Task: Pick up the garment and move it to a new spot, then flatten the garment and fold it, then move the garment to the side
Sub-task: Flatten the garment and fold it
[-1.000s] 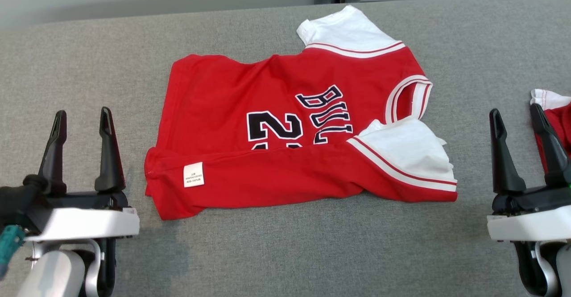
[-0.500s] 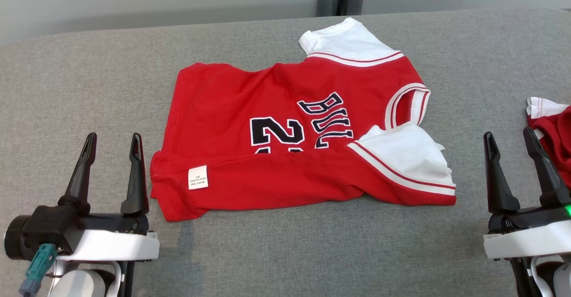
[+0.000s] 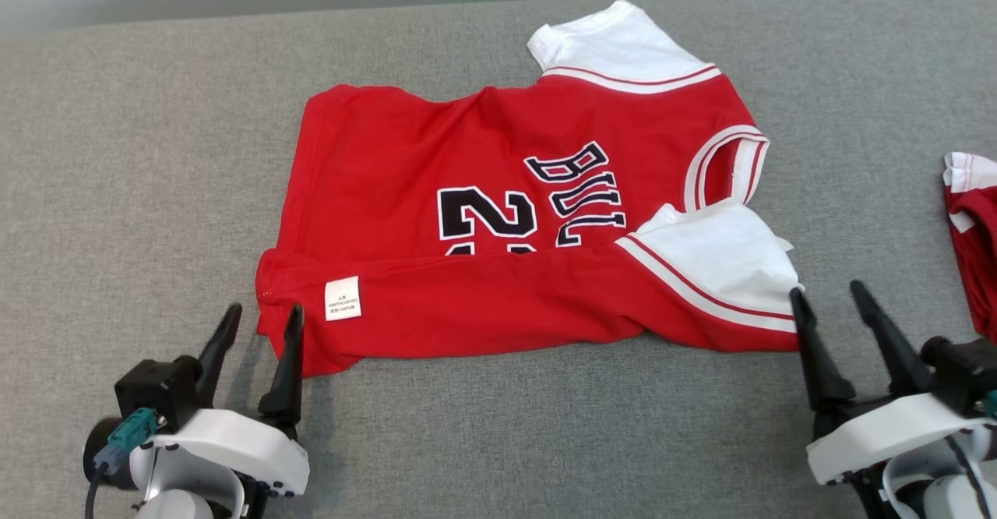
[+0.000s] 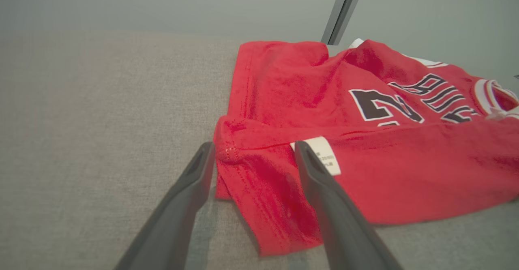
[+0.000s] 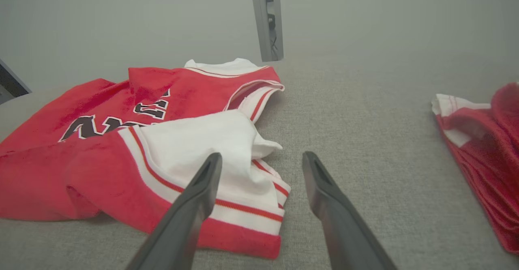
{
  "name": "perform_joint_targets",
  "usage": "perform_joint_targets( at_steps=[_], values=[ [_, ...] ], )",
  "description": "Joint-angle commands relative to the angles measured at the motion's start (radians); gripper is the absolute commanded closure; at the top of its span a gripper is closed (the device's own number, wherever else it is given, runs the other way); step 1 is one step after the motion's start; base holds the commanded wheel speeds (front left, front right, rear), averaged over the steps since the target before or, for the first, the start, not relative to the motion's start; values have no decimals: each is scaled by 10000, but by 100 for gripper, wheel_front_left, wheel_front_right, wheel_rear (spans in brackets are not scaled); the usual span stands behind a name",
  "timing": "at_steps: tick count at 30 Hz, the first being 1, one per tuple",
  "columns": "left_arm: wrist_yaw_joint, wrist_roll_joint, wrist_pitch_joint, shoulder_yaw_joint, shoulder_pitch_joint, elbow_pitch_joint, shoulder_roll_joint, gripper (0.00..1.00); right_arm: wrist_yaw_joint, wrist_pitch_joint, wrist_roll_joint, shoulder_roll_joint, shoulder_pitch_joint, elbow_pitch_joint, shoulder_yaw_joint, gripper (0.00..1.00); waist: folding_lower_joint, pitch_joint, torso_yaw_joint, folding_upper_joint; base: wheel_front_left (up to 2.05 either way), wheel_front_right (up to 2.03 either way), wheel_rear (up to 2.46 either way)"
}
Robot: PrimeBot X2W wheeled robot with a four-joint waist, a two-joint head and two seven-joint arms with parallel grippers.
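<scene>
Lower left in the head view, the left gripper (image 3: pixel 265 310) is spread, its inner finger just beside the shirt's (image 3: pixel 498 270) near left corner. In the left wrist view that corner (image 4: pixel 243 168) lies between the fingers. Lower right, the right gripper (image 3: pixel 826 289) is spread too, its tips just beside the folded-in sleeve (image 3: pixel 716 262). Folding looks to be in hand, since the near strip is already turned over. Next, the 2 grippers likely pinch its ends and carry them evenly toward the far hem. The shirt fills mid-frame. A second red pile (image 3: pixel 974 231) sits at the right edge.
</scene>
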Motion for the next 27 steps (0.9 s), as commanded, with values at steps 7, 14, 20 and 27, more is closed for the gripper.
perform_joint_targets(
  at_steps=[7,14,20,27],
  values=[
    [-638,-926,353,109,-408,1580,-295,0,2,-133,418,-164,-717,1500,564,0,0,471,33,0,0,0,0],
    [-1295,-1647,977,12,-726,2583,-524,0,2,-91,925,-268,-1335,2551,1210,0,0,744,16,0,0,0,0],
    [-2082,-2296,1661,-297,-716,2301,-724,100,-3,-129,1505,-377,-1507,2717,1409,100,0,756,1,0,0,0,0],
    [-2046,-2679,1610,238,-570,769,-286,100,0,-109,1730,-537,-1183,1284,742,100,0,575,-37,0,0,0,0]
  ],
)
